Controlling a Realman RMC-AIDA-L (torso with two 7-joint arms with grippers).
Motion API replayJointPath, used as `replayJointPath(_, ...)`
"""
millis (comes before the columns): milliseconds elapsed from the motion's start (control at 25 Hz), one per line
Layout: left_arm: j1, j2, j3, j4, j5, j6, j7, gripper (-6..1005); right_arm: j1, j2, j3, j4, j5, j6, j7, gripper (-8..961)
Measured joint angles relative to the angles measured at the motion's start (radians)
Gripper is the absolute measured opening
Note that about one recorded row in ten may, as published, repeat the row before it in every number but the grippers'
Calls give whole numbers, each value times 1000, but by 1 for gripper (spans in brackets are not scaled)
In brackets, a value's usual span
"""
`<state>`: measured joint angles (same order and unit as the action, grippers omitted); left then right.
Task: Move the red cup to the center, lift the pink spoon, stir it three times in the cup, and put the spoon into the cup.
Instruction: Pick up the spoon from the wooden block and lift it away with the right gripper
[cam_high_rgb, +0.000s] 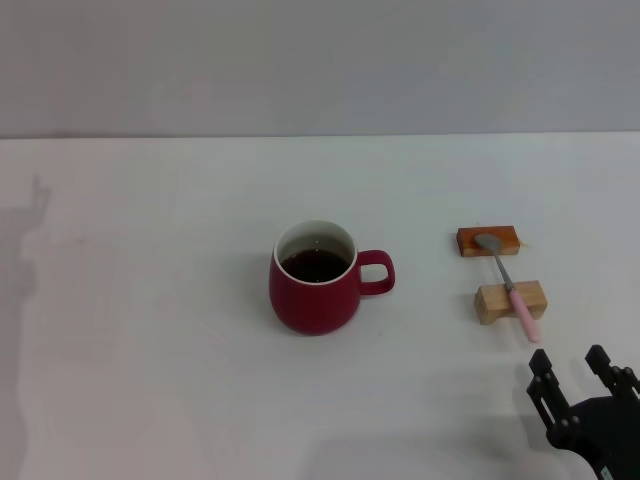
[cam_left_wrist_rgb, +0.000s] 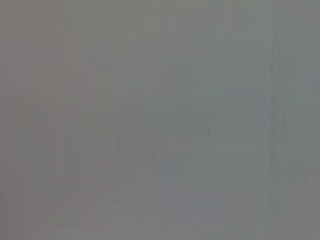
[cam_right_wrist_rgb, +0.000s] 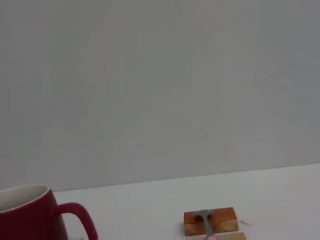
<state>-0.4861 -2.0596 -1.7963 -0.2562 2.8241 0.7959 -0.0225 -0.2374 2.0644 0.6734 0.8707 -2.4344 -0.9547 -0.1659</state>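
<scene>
Pink spoon (cam_high_rgb: 511, 286) lengthwise front-to-back, bowl away (handle twd open right gripper (cam_high_rgb: 574, 379)).

No readable text, labels, brands or numbers anywhere. Red cup (cam_high_rgb: 314, 290) is plain, as are both wooden blocks right of it. Left wrist view looks blank grey, so nothing there.
</scene>
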Motion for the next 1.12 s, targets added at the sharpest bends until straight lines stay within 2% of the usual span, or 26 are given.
replayJointPath(1120, 8, -7, 0, 0, 0, 24, -27, 845, 121, -14, 11, -63, 0, 84, 41, 639)
